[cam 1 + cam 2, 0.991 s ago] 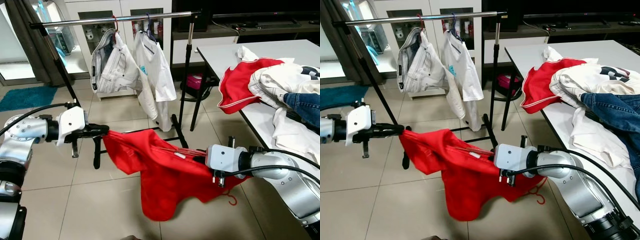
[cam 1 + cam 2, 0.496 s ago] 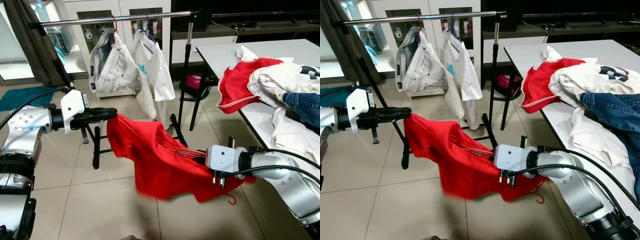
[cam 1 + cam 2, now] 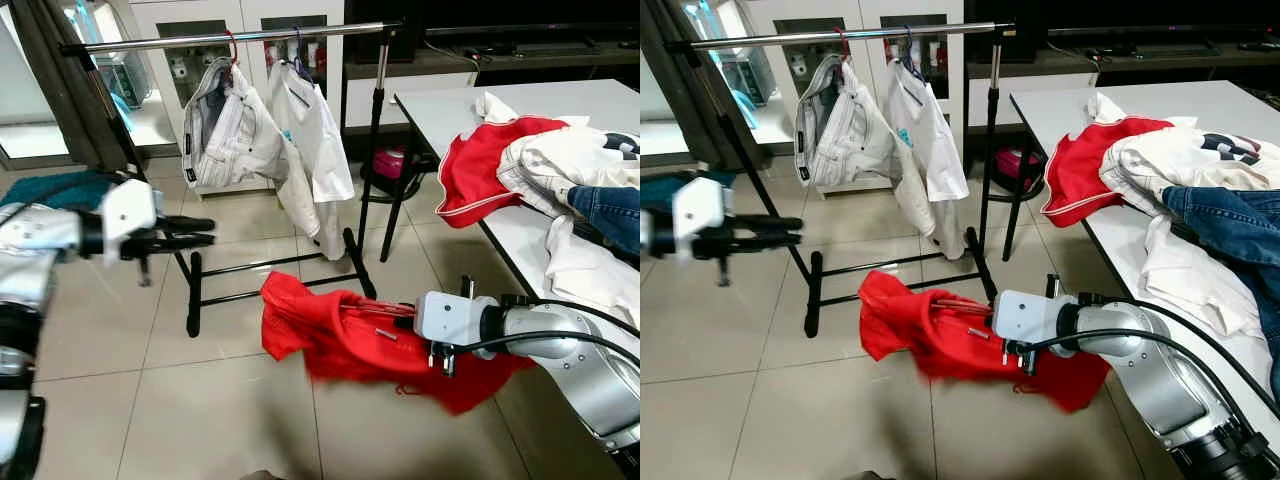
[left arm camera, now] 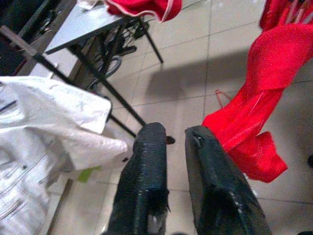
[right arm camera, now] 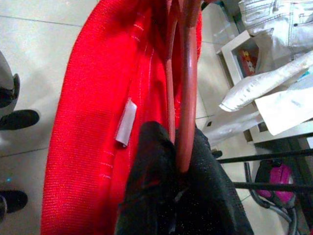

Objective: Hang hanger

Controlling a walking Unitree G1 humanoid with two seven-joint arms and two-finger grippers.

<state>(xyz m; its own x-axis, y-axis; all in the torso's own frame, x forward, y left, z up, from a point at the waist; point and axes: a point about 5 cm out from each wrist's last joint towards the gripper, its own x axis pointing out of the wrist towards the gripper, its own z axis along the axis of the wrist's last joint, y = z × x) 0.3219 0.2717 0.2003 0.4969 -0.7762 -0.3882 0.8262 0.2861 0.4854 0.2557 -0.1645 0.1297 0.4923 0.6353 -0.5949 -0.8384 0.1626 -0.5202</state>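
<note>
- Fingers [image 5: 161, 161] of the right gripper [image 3: 400, 322] are clamped on the red hanger [image 5: 187, 73], its bars running straight out between the pads with the red shirt [image 3: 340, 335] draped around them.
- Left gripper [image 3: 200, 232] hangs free out to the side, its 2 fingers [image 4: 146, 166] nearly together with a thin gap and nothing between them.
- That shirt sags low from the right grip, its loose end bunched just above the floor tiles [image 3: 230, 400], with no second hold on it.
- Up and beyond stands the clothes rail [image 3: 200, 41], with 2 white garments [image 3: 270, 130] already hanging near its middle; the bare bar beside them looks like the spot to aim for.
- To do this well, I'd say lift the right arm high before moving in, so the cloth clears the rack's floor bars [image 3: 270, 280].
- The hook's facing cannot be made out from the wrist, so check it points over the bar before lowering.
- Risk as I judge it: the dangling cloth snagging the rack's feet, or the hanger twisting in the pinch.
- The table [image 3: 440, 100] piled with clothes sits close on the right, so keep the elbow in.
</note>
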